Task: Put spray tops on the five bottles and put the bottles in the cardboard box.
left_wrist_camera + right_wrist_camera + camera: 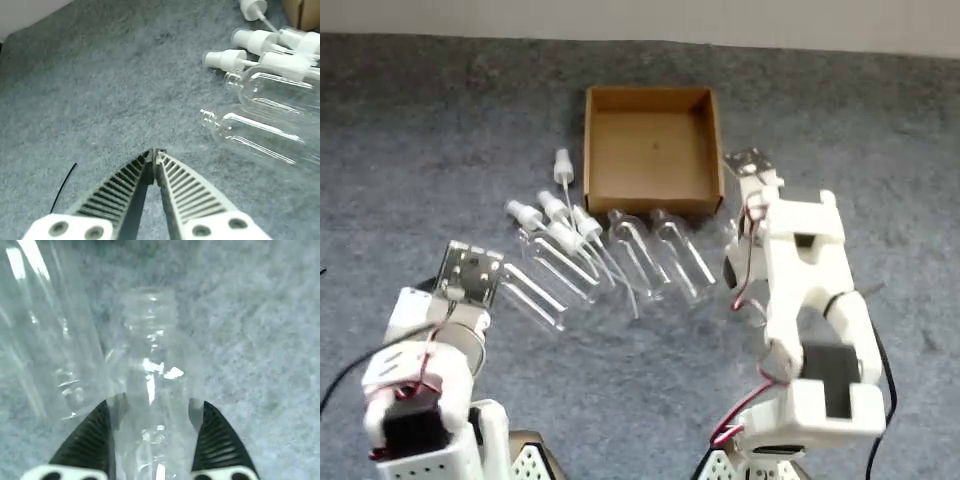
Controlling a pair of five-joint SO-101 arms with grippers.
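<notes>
Your right gripper [155, 406] is clamped around the body of a clear bottle [150, 335]. Its bare threaded neck points away past the fingertips, a hold that seems meant to leave the neck free for a spray top, and the cardboard box [588, 140] sits just beside that gripper. Your left gripper [154, 156] is clenched on nothing, low over the table [100, 90], with the uncapped bottles [260, 135] and loose spray tops [227, 59] ahead and off to one side, near enough, I judge, to fetch a top next.
</notes>
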